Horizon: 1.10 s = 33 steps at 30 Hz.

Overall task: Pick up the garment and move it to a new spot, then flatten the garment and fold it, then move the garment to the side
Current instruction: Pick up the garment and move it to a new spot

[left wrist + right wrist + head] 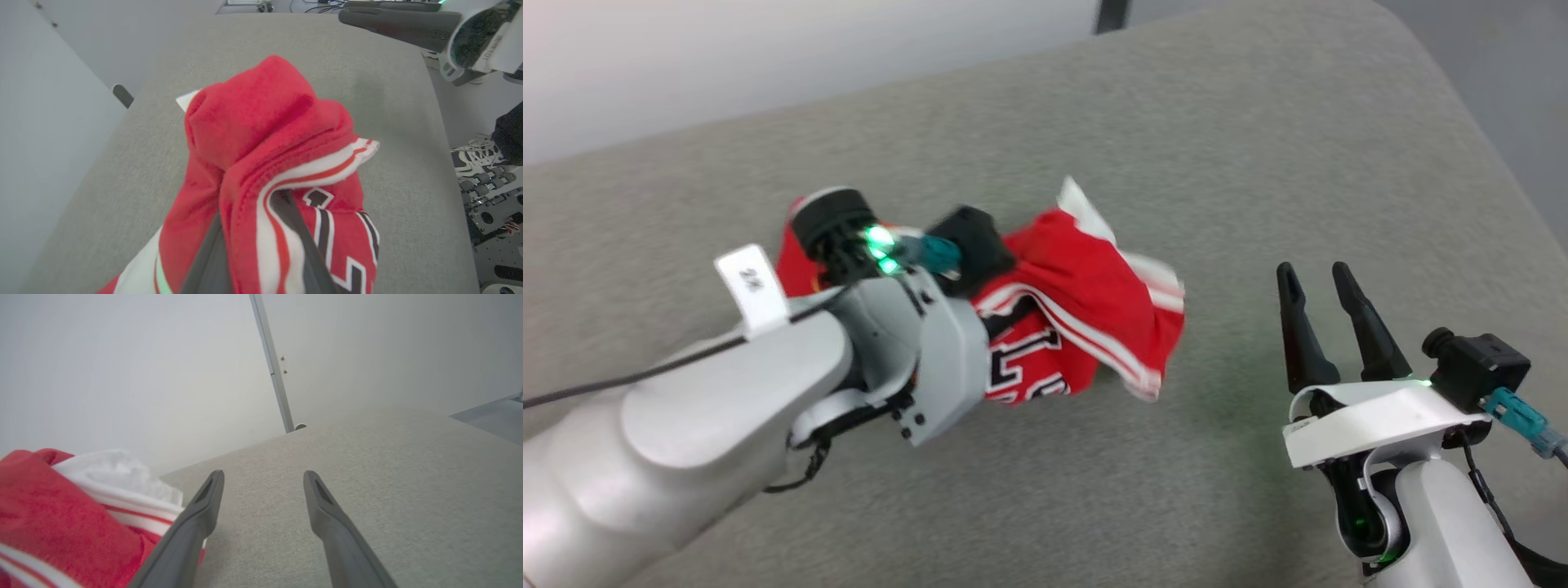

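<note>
By the left gripper (249, 212), narrowed on cloth, the bunched red jersey shirt (1086, 286) with white striped trim is held mid grey fabric tabletop (1176, 122). The right gripper (1315, 278) is spread wide, empty. Flattening and folding are judged outstanding.

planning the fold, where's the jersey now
Head view: jersey bunched left of centre over the grey surface, pinched in the left claw, open right claw apart to its right.

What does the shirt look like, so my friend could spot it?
Look at the big grey cushioned surface. Near its middle, bunched in the left gripper, is the garment. It is bright red with striped trim and black, white-edged letters, unlike the plain grey around it.
</note>
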{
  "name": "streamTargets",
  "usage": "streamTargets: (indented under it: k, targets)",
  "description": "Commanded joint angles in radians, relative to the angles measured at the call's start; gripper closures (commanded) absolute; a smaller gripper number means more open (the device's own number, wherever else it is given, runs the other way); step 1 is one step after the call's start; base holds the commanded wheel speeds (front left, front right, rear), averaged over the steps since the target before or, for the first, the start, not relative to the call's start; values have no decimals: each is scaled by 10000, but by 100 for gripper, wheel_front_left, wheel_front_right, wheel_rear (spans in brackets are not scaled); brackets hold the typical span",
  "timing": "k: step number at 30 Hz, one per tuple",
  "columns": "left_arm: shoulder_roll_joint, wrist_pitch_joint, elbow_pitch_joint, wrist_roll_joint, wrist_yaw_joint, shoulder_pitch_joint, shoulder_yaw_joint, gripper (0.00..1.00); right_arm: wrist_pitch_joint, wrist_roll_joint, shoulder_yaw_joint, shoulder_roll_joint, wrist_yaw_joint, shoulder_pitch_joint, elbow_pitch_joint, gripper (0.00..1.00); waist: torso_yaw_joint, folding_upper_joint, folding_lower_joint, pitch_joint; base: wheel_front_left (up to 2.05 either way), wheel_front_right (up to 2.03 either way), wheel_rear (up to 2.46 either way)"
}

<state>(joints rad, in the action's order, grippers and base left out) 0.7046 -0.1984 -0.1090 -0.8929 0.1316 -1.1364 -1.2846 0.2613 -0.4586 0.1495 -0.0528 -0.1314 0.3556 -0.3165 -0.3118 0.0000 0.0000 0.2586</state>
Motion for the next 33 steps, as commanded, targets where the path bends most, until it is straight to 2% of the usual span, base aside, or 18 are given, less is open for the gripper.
streamTargets:
  k: [1, 8, 17, 24, 29, 30, 31, 32, 33]
  targets:
    - [14, -315, 222, 150, -20, 41, 64, 100, 51, -117, -44, 25, 14, -154, 104, 0, -870, 0, 0, 456, 0, 0, 0]
    - [156, -1706, 161, 647, -20, 860, 44, 100, 51, -555, 4, 26, 14, -298, 359, 0, -1468, 0, 0, 766, 0, 0, 0]
    - [509, -2354, -994, 533, -23, 1383, 9, 100, 51, -833, 26, 26, 14, -392, 532, 0, -1678, 0, 0, 1041, 0, 0, 0]
    - [330, -3018, -1657, 552, -42, 1725, -78, 100, 51, -974, 141, 27, 14, -312, 576, 0, -1641, 0, 0, 1178, 0, 0, 0]
    - [63, -2899, -1942, 499, -62, 1822, -115, 100, 51, -996, 292, 26, 14, -221, 545, 0, -1572, 0, 0, 1143, 0, 0, 0]
    - [-22, -2728, -1949, 423, -62, 1789, -108, 76, 51, -935, 323, 26, 14, -221, 511, 0, -1512, 0, 0, 1085, 0, 0, 0]
    - [-94, -2540, -1960, 328, -60, 1722, -89, 29, 51, -870, 369, 26, 14, -219, 475, 0, -1441, 0, 0, 1009, 0, 0, 0]
    - [-179, -2328, -1956, 314, -60, 1656, -72, 0, 49, -802, 398, 26, 14, -228, 422, 0, -1338, 0, 0, 899, 0, 0, 0]
    - [-255, -2113, -1940, 288, -57, 1581, -48, 0, 51, -718, 392, 23, 14, -253, 372, 0, -1212, 0, 0, 780, 0, 0, 0]
